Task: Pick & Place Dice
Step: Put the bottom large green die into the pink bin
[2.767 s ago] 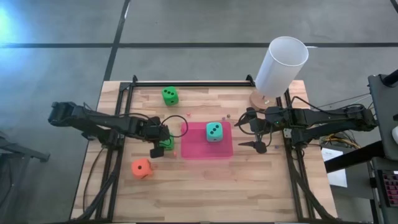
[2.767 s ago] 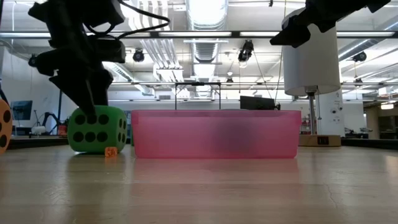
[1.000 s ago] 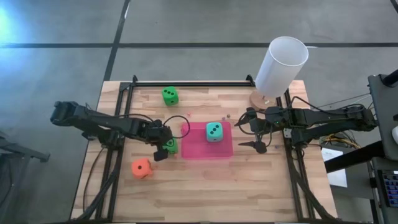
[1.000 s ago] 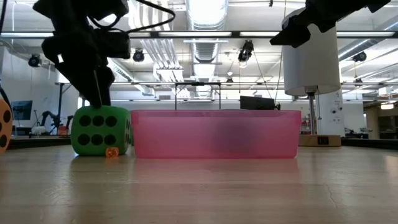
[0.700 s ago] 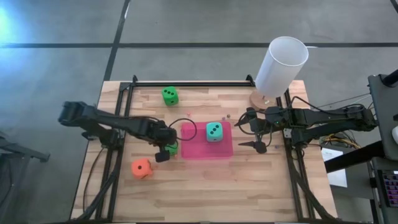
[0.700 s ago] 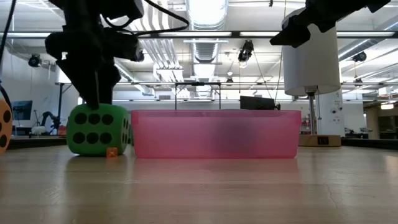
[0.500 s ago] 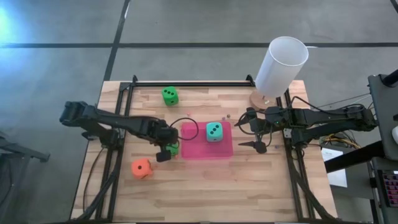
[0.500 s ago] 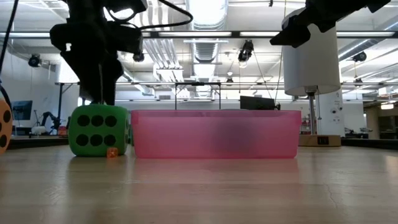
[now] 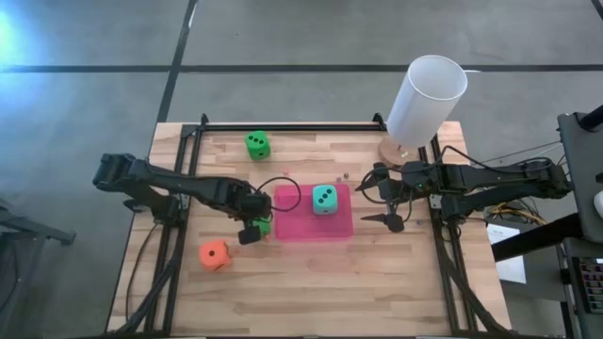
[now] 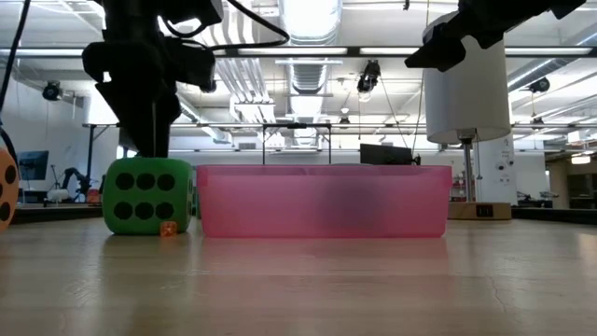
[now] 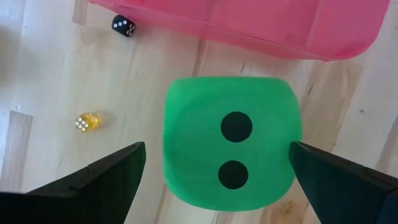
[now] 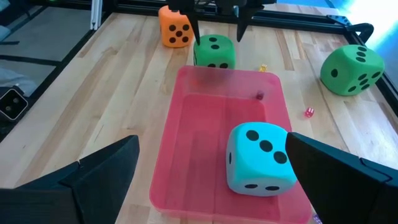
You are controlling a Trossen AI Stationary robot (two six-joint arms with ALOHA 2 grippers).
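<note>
A bright green die (image 11: 231,149) sits on the table, two pips up, against the left side of the pink tray (image 9: 300,226). My left gripper (image 9: 254,218) hangs open over it, pointing down, a finger above each side of the die without touching it. A teal die (image 9: 325,198) lies inside the tray. Another green die (image 9: 257,144) rests at the far side, and an orange die (image 9: 214,253) at the near left. At the tray's right, my right gripper (image 9: 377,201) is open and holds nothing.
A tall white cylinder (image 9: 426,99) stands on a round wooden base at the far right corner. Tiny dice lie around the tray: a black one (image 11: 123,25), a yellow one (image 11: 86,122) and a red one (image 12: 309,112). A black metal frame (image 9: 283,126) edges the table.
My left gripper has shifted a little toward the table's right, over the green die beside the tray, and has tipped from a slant to point nearly straight down. It has stayed open.
</note>
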